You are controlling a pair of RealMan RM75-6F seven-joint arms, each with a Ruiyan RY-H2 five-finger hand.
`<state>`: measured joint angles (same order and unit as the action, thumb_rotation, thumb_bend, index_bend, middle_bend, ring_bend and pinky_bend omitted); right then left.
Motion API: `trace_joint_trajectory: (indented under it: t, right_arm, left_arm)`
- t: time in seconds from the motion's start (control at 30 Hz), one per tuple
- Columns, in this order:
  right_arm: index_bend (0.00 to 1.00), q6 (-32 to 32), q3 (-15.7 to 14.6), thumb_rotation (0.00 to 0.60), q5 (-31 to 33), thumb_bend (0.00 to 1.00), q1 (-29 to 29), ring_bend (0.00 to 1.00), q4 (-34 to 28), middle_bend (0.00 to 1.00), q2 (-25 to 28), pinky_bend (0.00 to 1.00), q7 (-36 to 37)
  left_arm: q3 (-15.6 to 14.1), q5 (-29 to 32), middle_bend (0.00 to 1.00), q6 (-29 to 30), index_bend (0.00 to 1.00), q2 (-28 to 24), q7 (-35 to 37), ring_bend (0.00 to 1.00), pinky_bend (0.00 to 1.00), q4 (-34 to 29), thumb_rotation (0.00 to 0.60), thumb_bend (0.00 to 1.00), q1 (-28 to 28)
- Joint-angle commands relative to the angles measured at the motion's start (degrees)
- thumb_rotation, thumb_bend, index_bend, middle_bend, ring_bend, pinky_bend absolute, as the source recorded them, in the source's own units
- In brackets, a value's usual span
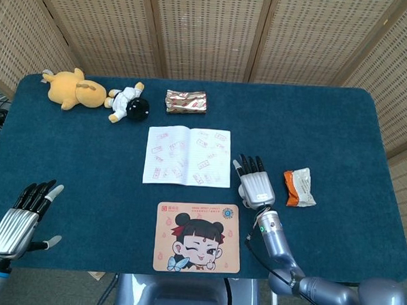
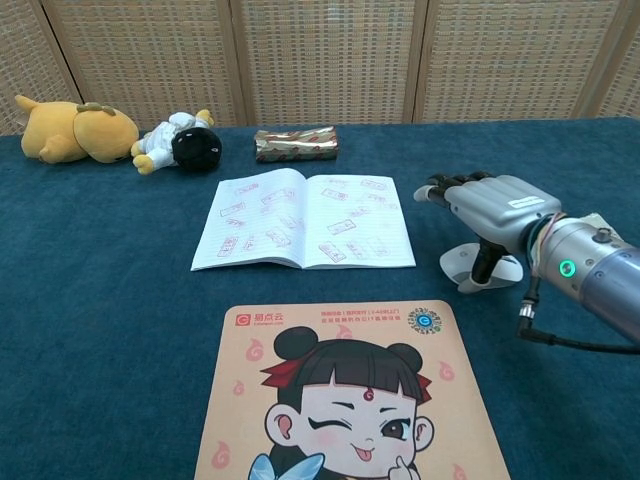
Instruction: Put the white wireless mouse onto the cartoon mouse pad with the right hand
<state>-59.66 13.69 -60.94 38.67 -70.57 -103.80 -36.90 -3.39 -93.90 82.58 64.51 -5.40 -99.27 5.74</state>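
Note:
The white wireless mouse (image 2: 457, 265) lies on the blue cloth to the right of the notebook, beyond the pad's far right corner. My right hand (image 2: 492, 208) (image 1: 255, 184) is spread right over it, fingers stretched forward and the thumb hanging down against its near side. In the head view the hand hides the mouse. The cartoon mouse pad (image 1: 198, 237) (image 2: 350, 390) lies flat at the table's front edge, left of and nearer than the mouse, with nothing on it. My left hand (image 1: 19, 218) hovers open at the front left corner, holding nothing.
An open notebook (image 1: 187, 156) lies just behind the pad, close to the right hand. An orange-and-white snack packet (image 1: 299, 187) sits right of the hand. At the back are a yellow plush (image 1: 73, 90), a small doll (image 1: 127, 102) and a foil packet (image 1: 186, 101).

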Motion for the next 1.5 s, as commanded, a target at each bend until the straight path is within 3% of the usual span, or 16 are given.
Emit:
trace_joint_trajectory:
  t: [0.03, 0.4, 0.77, 1.07, 1.5]
  right_arm:
    - [0.0, 0.17, 0.17, 0.6, 0.31, 0.0, 0.39, 0.0, 0.09, 0.0, -0.09, 0.0, -0.3]
    - [0.0, -1.4, -0.98, 0.6, 0.99, 0.0, 0.18, 0.0, -3.15, 0.0, 1.41, 0.0, -2.79]
    - [0.11, -5.76, -2.83, 0.6, 2.03, 0.0, -2.39, 0.0, -13.87, 0.0, 7.16, 0.0, -7.38]
    - [0.18, -4.24, -0.93, 0.6, 12.05, 0.0, -0.35, 0.0, -19.48, 0.0, 10.04, 0.0, -14.38]
    - [0.21, -3.04, 0.45, 0.6, 20.12, 0.0, 4.54, 0.0, -16.78, 0.0, 8.77, 0.0, -18.58]
  left_arm:
    - [-0.01, -0.02, 0.0, 0.02, 0.0, 0.0, 0.02, 0.0, 0.0, 0.02, 0.6, 0.06, 0.01]
    - [-0.11, -0.1, 0.0, 0.01, 0.0, -0.2, 0.42, 0.0, 0.0, -0.02, 0.6, 0.06, 0.05]
    - [-0.5, -0.54, 0.0, -0.15, 0.0, -0.5, 1.02, 0.0, 0.0, -0.39, 0.6, 0.06, 0.13]
    - [-0.7, -1.5, 0.0, 0.71, 0.0, -0.96, 1.67, 0.0, 0.0, -0.7, 0.6, 0.06, -0.05]
    - [-0.77, -1.26, 0.0, -0.03, 0.0, -0.77, 1.84, 0.0, 0.0, -0.41, 0.6, 0.06, 0.22]
